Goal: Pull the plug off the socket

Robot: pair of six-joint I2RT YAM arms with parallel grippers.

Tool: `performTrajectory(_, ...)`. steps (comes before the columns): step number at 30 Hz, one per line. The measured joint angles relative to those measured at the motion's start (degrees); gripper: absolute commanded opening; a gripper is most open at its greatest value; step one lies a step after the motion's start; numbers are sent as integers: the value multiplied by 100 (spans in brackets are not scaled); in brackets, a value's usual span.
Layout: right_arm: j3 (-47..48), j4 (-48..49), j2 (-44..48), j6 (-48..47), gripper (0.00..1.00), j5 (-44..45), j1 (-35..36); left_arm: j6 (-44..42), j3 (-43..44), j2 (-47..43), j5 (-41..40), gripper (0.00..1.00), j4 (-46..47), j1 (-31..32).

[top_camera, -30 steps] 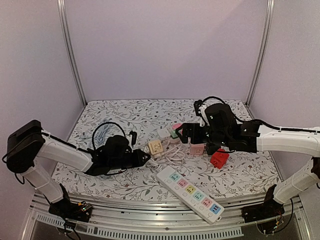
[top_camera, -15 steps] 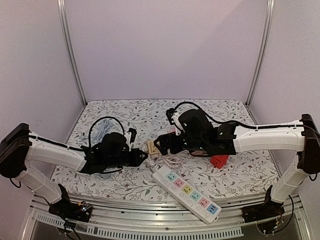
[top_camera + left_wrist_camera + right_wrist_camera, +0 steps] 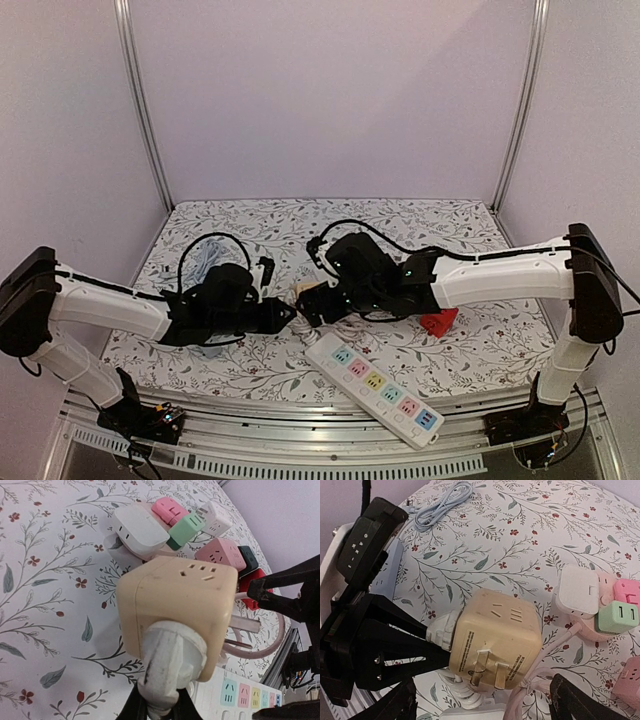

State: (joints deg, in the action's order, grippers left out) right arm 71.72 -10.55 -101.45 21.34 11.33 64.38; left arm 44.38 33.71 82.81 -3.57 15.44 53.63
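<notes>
Left end effector [image 3: 159, 706] is pinched on the white plug [image 3: 170, 670], which is seated in the near face of the cream cube socket [image 3: 180, 605]. The right end effector [image 3: 484, 687] is spread wide, one finger on either side of the cube's far end; I cannot tell whether the fingers touch it.

A second ago the right arm hung over the pile of adapters to the right. It has since swung left across the worktop [image 3: 250, 225] to meet the cube, while the left arm has held nearly the same place.

The cube lies toward the front middle of the worktop. A white power strip [image 3: 375, 385] lies just in front of it, and the cluster of white, pink and green adapters [image 3: 600, 605] is close behind it. A red adapter [image 3: 438, 322] lies further right, and a coiled cable [image 3: 442, 502] lies well off to the left rear. Bare floral surface runs from there to the back wall.

From above, the cube is almost wholly covered by the right wrist. The left wrist view crops the left fingertips at its lower edge. Two metal prongs stick out of the cube's side beside a pink cable that joins the pink base of the adapter cluster.
</notes>
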Motion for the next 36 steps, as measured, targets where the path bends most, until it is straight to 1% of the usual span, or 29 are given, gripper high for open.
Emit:
performTrajectory(5, 190, -160, -256, -20, 85, 61, 2, -24, 2, -76, 59, 0, -7, 0)
performTrajectory(11, 304, -343, -431, 48, 81, 352, 7, -90, 9, -83, 138, 0, 7, 0)
performTrajectory(19, 433, -411, -557, 136, 80, 507, 33, -133, 9, -83, 328, 0, 44, 0)
performTrajectory(28, 592, -542, -680, 85, 72, 557, 57, -140, 9, -81, 400, 0, 24, -7)
performTrajectory(32, 627, -535, -748, 39, 70, 588, 85, -160, 9, -81, 411, 0, -37, -13)
performTrajectory(36, 625, -529, -769, 4, 70, 590, 87, -201, 11, -81, 426, 0, -74, -17)
